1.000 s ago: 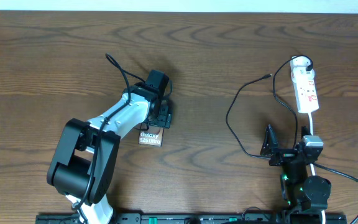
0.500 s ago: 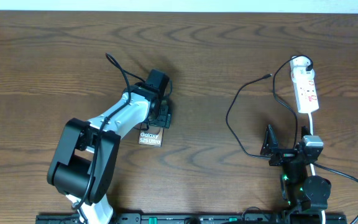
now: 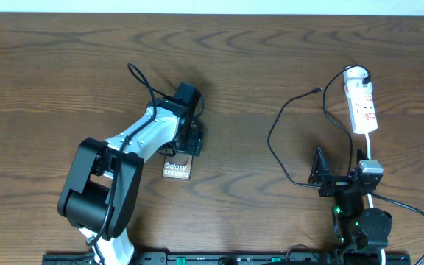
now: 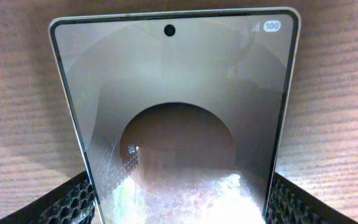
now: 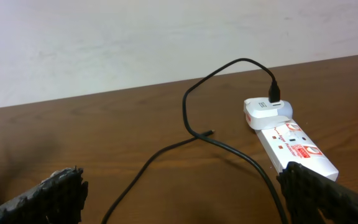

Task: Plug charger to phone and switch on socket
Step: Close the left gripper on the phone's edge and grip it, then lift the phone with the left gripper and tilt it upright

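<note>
The left gripper is closed on the phone. Its two fingers press on the long edges, and the phone reaches forward from them, screen up, above the wooden table. I cannot tell if the phone touches the table.

The right gripper is open wide, with nothing between the fingers. The socket lies ahead of it and to its right side. The charger is plugged into a white adapter at the far end of the socket. Its cable makes a loop in front of this gripper, and the small free tip lies on the table straight ahead, well apart from the phone.
</note>
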Robot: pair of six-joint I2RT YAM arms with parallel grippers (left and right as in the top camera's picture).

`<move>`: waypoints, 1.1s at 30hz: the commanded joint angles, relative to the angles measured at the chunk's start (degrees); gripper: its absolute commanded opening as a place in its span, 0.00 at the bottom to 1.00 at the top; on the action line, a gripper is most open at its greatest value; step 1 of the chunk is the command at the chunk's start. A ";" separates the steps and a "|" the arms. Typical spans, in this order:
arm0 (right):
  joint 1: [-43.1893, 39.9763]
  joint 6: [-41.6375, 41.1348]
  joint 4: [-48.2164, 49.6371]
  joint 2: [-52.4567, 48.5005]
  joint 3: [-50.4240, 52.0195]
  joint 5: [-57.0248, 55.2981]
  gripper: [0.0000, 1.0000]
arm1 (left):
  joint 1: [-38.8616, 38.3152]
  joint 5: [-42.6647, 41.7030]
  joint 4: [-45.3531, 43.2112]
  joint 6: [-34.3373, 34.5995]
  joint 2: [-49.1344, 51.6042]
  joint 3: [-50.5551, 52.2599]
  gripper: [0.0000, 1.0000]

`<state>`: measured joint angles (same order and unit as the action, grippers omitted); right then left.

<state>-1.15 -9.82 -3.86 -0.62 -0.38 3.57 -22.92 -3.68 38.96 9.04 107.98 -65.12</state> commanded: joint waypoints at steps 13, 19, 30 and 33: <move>0.07 0.68 -0.26 0.31 0.07 -0.46 0.99 | 0.09 -12.81 1.33 2.34 -5.05 1.01 0.74; 0.07 0.68 -0.26 0.31 0.07 -0.46 0.99 | 0.11 -18.21 1.33 2.73 -6.10 1.01 0.74; 0.07 0.66 -0.26 0.31 0.07 -0.46 0.99 | 0.13 -26.18 1.33 5.33 -6.99 1.01 0.73; 0.07 0.68 -0.26 0.31 0.07 -0.46 0.99 | 0.15 -29.49 1.27 6.16 -6.99 1.01 0.71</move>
<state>-1.15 -9.85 -3.86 -0.62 -0.38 3.57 -22.92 -27.57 40.10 13.76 103.07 -64.16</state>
